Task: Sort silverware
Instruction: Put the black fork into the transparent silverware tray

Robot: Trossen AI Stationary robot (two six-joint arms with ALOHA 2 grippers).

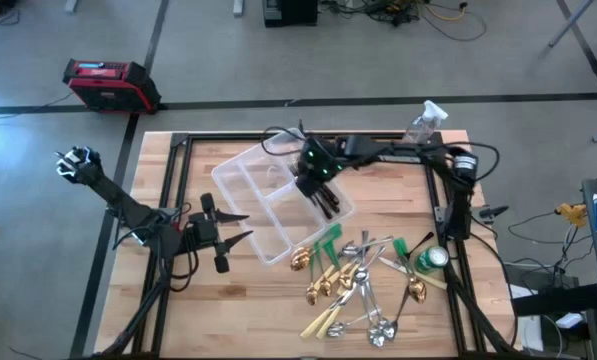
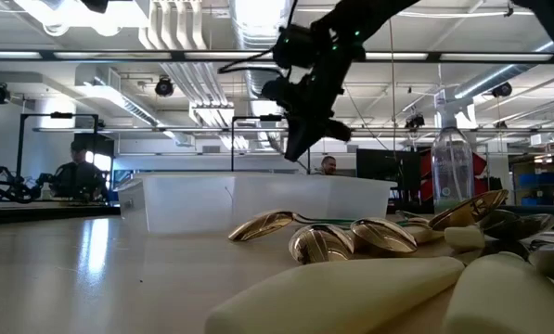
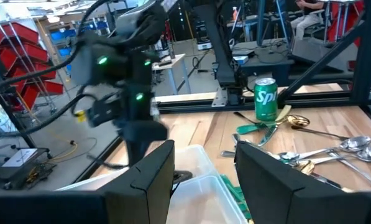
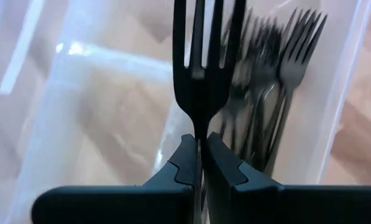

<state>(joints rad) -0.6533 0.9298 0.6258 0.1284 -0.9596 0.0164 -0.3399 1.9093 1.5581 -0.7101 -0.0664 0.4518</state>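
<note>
A clear divided tray (image 1: 263, 205) lies in the middle of the table. My right gripper (image 1: 316, 190) hangs over its right compartment, shut on a dark fork (image 4: 201, 74). Several more dark forks (image 4: 278, 93) lie in that compartment below it. The rest of the silverware (image 1: 358, 285) is heaped on the table near the tray: gold spoons, silver spoons, green-handled and cream-handled pieces. My left gripper (image 1: 240, 228) stands open at the tray's left near side, level, with nothing between its fingers (image 3: 148, 180). My right gripper pinches the dark fork's neck (image 4: 201, 127), just below the tines, between its two fingertips. The fingers slant down from the table's right side, and the fork runs on past them with its tines pointing away. The fork is lifted clear above the tray's compartment.
A green can (image 1: 433, 258) stands by the right of the silverware heap, and a clear spray bottle (image 1: 425, 120) at the far right corner. Black frame rails (image 1: 178, 200) run along the table's edges. Bare wood shows at the near left.
</note>
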